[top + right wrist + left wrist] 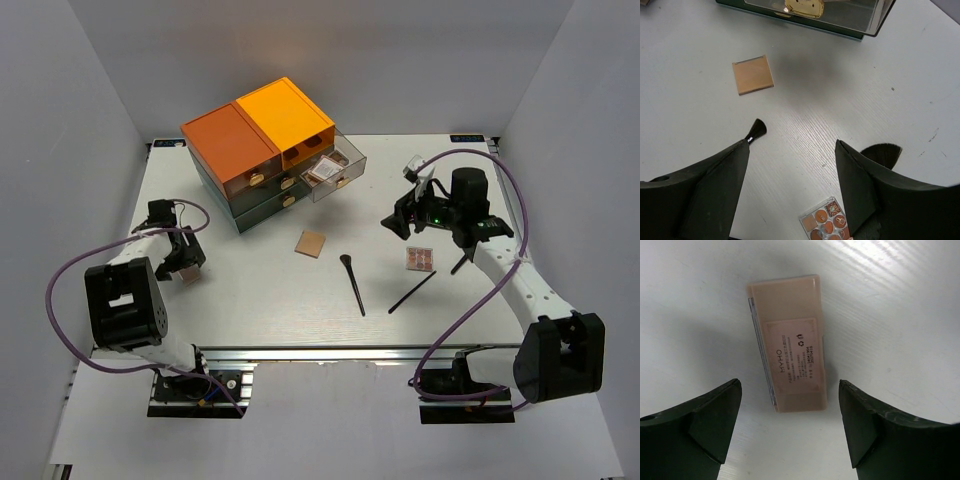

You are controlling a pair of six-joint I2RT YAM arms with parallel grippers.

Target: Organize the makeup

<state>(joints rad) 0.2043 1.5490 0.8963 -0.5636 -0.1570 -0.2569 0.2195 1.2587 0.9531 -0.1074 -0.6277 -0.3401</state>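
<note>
Starting with the white table: holds everything, with both arms bolted at its near edge. Bears at far left-centre the dark-green drawer box with orange tops. Shows one clear plastic drawer pulled out to the right with a pink-brown palette lying inside, probably left open to take the rest. Leaves loose on the bare middle, all apart from each other: three thin black-handled brushes lying flat, a tan square compact just near of the box, and a small rectangular eyeshadow palette of brown-pink pans at right. Keeps a beige flat rectangular case alone at near left, label side up.

Left gripper: spread wide, hovering over that case with a finger on either side of its near end, touching nothing; seemingly lined up to pinch it across the narrow width. Right gripper: likewise wide and empty, hanging above the table far of the eyeshadow palette, grasping nothing.
</note>
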